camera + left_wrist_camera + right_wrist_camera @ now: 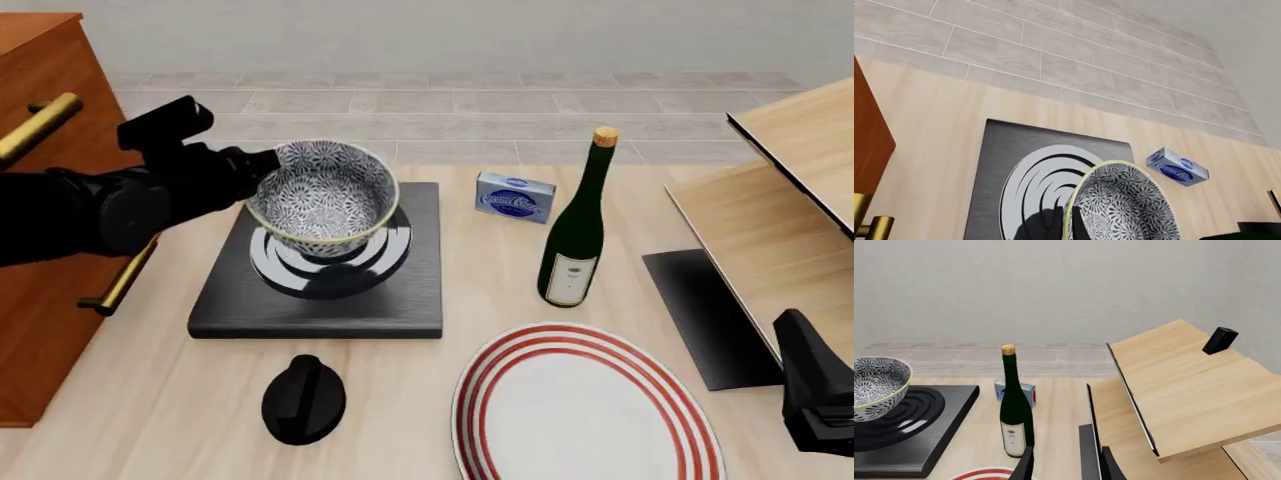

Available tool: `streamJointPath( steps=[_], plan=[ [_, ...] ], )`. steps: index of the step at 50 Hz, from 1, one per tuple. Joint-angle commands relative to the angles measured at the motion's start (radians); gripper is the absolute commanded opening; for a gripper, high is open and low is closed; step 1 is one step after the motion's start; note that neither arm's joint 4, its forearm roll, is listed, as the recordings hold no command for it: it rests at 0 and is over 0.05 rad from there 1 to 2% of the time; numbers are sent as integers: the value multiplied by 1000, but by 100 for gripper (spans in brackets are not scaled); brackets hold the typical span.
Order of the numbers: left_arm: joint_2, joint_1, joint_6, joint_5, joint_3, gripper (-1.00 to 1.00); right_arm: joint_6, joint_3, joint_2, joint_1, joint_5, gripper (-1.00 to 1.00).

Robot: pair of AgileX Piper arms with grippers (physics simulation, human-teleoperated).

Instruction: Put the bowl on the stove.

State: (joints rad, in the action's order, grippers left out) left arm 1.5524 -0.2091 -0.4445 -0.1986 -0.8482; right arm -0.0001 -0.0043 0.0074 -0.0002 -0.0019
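Observation:
The bowl (324,196), white with a dense dark floral pattern, hangs tilted just above the round ringed burner of the black stove (414,290); its shadow falls on the burner. My left gripper (266,176) is shut on the bowl's left rim. In the left wrist view the bowl (1124,205) fills the lower middle, with the stove (997,150) behind it. The right wrist view shows the bowl (874,385) above the stove (927,440) at far left. My right gripper (817,398) is open and empty at the table's front right, far from both.
A green wine bottle (577,225) and a small blue box (515,196) stand right of the stove. A red-ringed plate (587,410) and a black knob (304,399) lie in front. An orange cabinet (40,300) is at left, a wooden shelf (774,230) at right.

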Motion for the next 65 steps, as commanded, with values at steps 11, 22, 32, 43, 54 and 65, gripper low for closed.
streamJointPath(
  steps=[11,22,32,43,54,65],
  plan=[
    [47,17,15,-24,-28,-100,0,0,0,0,0,100],
    [74,22,22,-36,-31,-100,0,0,0,0,0,100],
    [94,24,33,-51,-30,-100,0,0,0,0,0,100],
    [116,23,37,-64,-30,-100,0,0,0,0,0,100],
    [122,22,36,-69,-30,-100,0,0,0,0,0,100],
    [147,24,40,-87,-30,-100,0,0,0,0,0,100]
  ],
)
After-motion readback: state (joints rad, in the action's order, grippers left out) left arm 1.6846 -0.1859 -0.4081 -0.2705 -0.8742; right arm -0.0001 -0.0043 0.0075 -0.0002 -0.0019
